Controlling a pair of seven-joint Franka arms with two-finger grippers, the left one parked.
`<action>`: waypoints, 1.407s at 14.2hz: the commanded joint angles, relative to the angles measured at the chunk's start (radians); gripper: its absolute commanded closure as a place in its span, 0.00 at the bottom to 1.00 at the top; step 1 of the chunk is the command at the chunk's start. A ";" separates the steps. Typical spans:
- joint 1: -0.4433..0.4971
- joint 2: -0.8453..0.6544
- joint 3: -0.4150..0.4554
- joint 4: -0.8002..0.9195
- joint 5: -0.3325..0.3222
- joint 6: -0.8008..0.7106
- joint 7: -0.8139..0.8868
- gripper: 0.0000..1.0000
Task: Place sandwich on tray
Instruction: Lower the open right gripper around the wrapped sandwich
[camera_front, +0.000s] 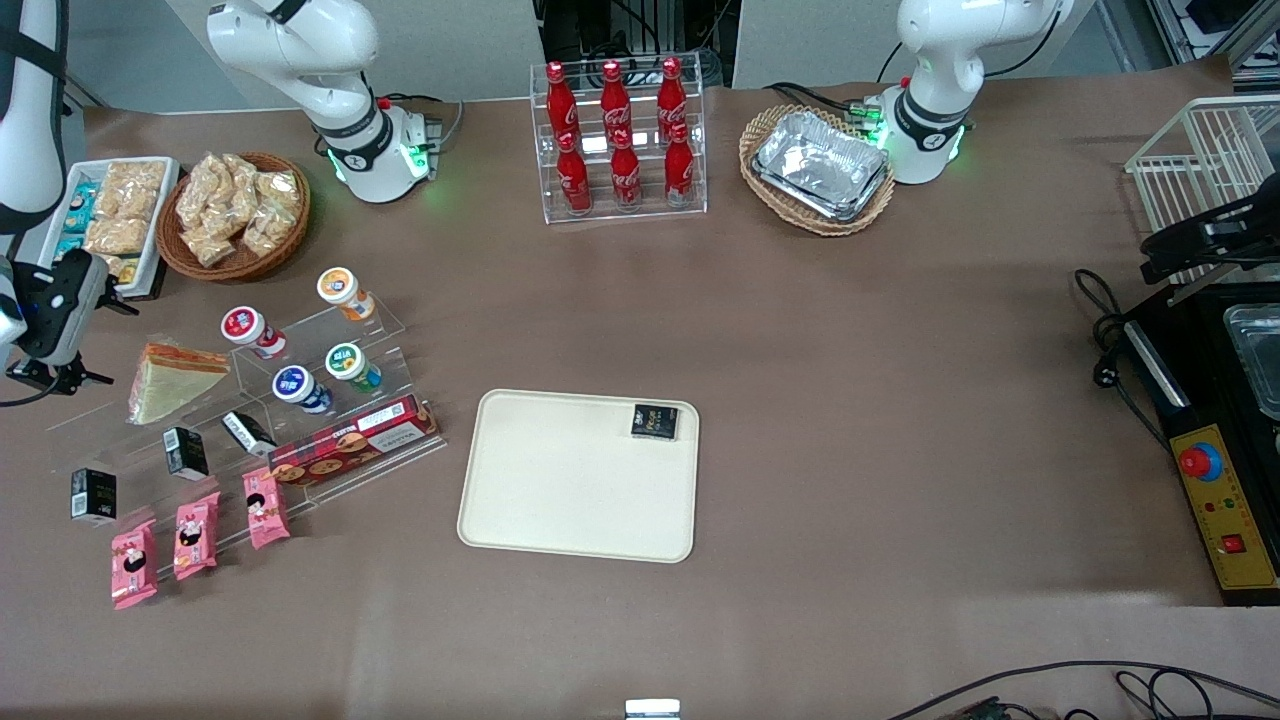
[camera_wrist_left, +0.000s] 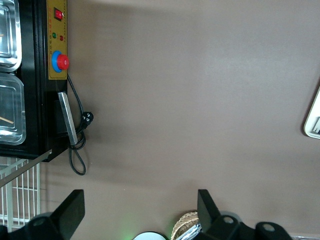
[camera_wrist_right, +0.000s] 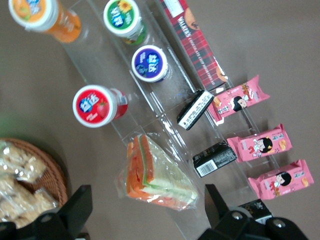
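Note:
The sandwich (camera_front: 172, 378), a wrapped triangular wedge with orange and green filling, lies on the clear acrylic stepped stand (camera_front: 240, 410) at the working arm's end of the table. It also shows in the right wrist view (camera_wrist_right: 157, 175). My right gripper (camera_front: 45, 340) hovers above the table beside the sandwich, open and empty; in the wrist view the gripper (camera_wrist_right: 145, 215) has its fingers spread wide with the sandwich just ahead of them. The cream-beige tray (camera_front: 560, 490) lies mid-table, with a small black packet (camera_front: 655, 421) on one corner.
The stand also holds yogurt cups (camera_front: 300, 388), small black boxes (camera_front: 185, 452), a red cookie box (camera_front: 355, 440) and pink snack packets (camera_front: 192, 534). A wicker basket of crackers (camera_front: 232, 212) and a white snack tray (camera_front: 110, 215) stand close by. Cola bottles (camera_front: 620, 140) stand farther back.

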 joint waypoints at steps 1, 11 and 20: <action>-0.007 -0.025 -0.003 -0.045 -0.014 0.040 -0.159 0.00; -0.029 0.003 -0.007 -0.093 -0.003 0.177 -0.491 0.00; -0.044 0.011 -0.041 -0.180 0.026 0.286 -0.615 0.00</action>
